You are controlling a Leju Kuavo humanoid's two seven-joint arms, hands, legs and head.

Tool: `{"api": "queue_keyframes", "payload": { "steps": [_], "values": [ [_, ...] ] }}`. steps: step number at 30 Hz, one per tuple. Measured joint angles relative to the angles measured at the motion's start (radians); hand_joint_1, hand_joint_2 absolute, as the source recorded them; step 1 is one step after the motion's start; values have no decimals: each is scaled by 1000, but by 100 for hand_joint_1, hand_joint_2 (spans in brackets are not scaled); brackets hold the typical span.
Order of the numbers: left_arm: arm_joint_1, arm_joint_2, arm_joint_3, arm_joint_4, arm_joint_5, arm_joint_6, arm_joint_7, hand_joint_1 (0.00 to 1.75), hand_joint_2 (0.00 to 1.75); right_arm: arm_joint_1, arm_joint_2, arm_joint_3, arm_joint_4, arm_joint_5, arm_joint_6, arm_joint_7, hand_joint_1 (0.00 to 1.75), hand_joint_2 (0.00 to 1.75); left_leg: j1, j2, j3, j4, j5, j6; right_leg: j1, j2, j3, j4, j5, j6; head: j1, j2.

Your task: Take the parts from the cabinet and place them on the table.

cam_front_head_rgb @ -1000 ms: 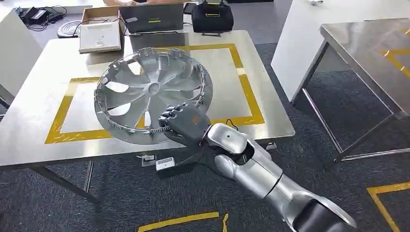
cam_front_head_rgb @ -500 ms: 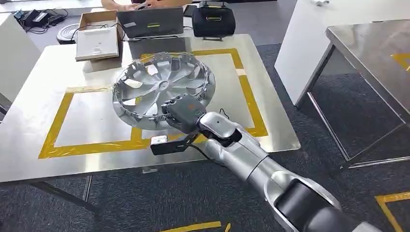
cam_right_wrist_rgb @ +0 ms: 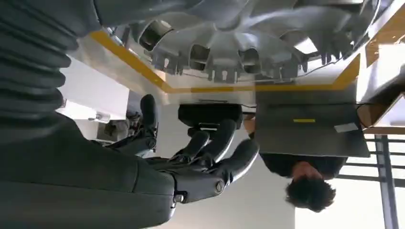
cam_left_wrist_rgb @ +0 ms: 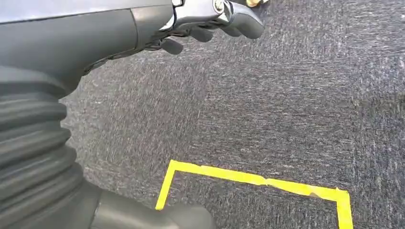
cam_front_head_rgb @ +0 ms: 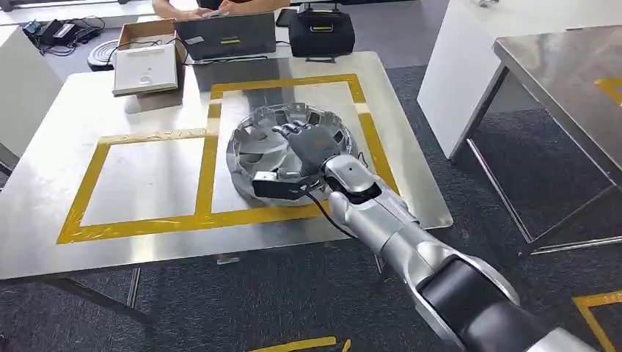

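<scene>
A silver wheel cover [cam_front_head_rgb: 253, 150] lies flat on the steel table [cam_front_head_rgb: 147, 183], inside the right-hand square of yellow tape. My right hand [cam_front_head_rgb: 306, 145] hovers just over its near right part with fingers stretched out and nothing in them. From the right wrist, the hand [cam_right_wrist_rgb: 200, 157] shows its fingers spread apart, clear of the ribbed rim of the wheel cover [cam_right_wrist_rgb: 239, 28]. My left hand [cam_left_wrist_rgb: 215, 19] hangs over dark carpet, holding nothing, with its fingers loosely apart.
At the table's far edge stand a laptop [cam_front_head_rgb: 227, 33], a black bag [cam_front_head_rgb: 321, 29] and a white box [cam_front_head_rgb: 147, 70], with a person [cam_front_head_rgb: 220, 6] behind them. A second steel table [cam_front_head_rgb: 565, 81] and a white cabinet [cam_front_head_rgb: 469, 66] stand to the right.
My right hand carried the tilted wheel cover rightwards and away from me, laid it flat in the right taped square and let go. The view has shifted a little too.
</scene>
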Motion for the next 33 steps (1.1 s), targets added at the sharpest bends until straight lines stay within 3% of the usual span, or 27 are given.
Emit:
{"api": "queue_keyframes", "payload": {
  "steps": [8,9,10,12,13,14,17,18,19,20,22,23,24,26,28,29,30,32,33],
  "values": [
    [0,-3,-10,1,-24,-2,-18,0,0,3,-4,-34,8,17,-1,-5,0,0,-2,0,4,2,0,0,-4,0,4,0,1,2,0,0],
    [0,-3,-10,1,-21,-3,-24,0,0,5,-4,-37,8,18,-1,-6,0,0,-5,0,2,9,-3,4,-8,1,5,-5,4,6,0,0],
    [0,-3,-10,1,-10,-11,-32,0,0,6,-4,-41,8,19,-1,-7,0,0,-9,-1,2,8,-2,16,-10,1,6,-5,5,12,0,0],
    [1,-3,-9,1,2,-18,-51,0,0,7,-4,-52,8,22,-1,-16,0,0,-11,1,4,-1,10,22,-10,1,9,-12,13,18,-1,0],
    [1,-7,-9,1,4,-18,-55,0,0,8,-5,-55,7,24,-1,-21,0,0,8,5,18,-26,27,23,-6,1,6,-10,6,21,0,0],
    [0,-6,-8,1,7,-19,-57,0,0,8,-9,-56,7,26,-1,-23,0,0,6,8,20,-36,34,24,-5,0,-4,9,-15,27,3,0],
    [2,-6,-8,1,7,-22,-57,0,0,19,-10,-57,7,29,1,-34,0,0,9,15,14,-34,38,28,-21,-1,-94,221,-120,45,5,0],
    [2,-6,-8,1,7,-22,-57,0,0,27,-12,-60,7,29,1,-38,0,0,12,15,10,-31,37,27,-27,-1,-120,279,-133,51,5,0],
    [2,-6,-8,1,7,-23,-57,0,0,35,-13,-65,7,31,1,-39,0,0,16,15,6,-25,36,25,-34,-3,-124,287,-121,58,5,0],
    [2,-6,-8,1,7,-27,-57,0,0,39,-13,-70,7,32,1,-40,0,0,22,15,3,-17,32,17,-40,-4,-103,247,-88,65,5,0],
    [2,-6,-8,1,7,-32,-59,0,0,39,-14,-74,4,32,1,-42,0,0,36,14,-7,8,19,-2,-54,-10,-12,79,-12,83,6,0],
    [0,-4,-8,0,6,-35,-60,0,0,40,-14,-76,-1,32,1,-45,0,0,39,15,-15,23,12,-13,-56,-12,15,26,-35,96,7,0],
    [-1,-2,-8,-1,6,-37,-60,0,0,41,-14,-79,-2,31,1,-48,0,0,36,13,-31,32,7,-22,-45,2,11,55,-21,75,13,0],
    [-4,-3,-8,-1,5,-37,-61,0,0,45,-15,-82,-6,29,3,-58,0,0,31,10,-34,43,5,-36,-47,4,0,58,-40,47,7,0],
    [-2,-1,-7,-1,5,-37,-60,0,0,45,-14,-87,-12,27,3,-61,0,0,37,10,-40,45,5,-49,-48,3,-9,52,-33,29,7,0],
    [-2,0,-7,-1,5,-37,-59,0,0,45,-14,-89,-14,27,3,-63,0,0,36,11,-45,61,-15,-50,-48,1,-12,50,-28,22,7,0],
    [-3,0,-7,-1,5,-37,-58,0,0,45,-14,-90,-16,27,3,-65,0,0,35,11,-65,111,-61,-48,-46,1,-17,47,-22,13,6,0],
    [-3,0,-7,-1,5,-37,-57,0,0,46,-14,-95,-17,27,3,-71,0,0,29,11,-121,258,-149,-44,-38,1,-31,47,-11,5,5,0],
    [-3,1,-7,-1,5,-37,-57,0,0,48,-14,-97,-17,27,3,-72,0,0,27,11,-140,311,-170,-41,-33,0,-38,48,-5,3,6,0]
  ]
}}
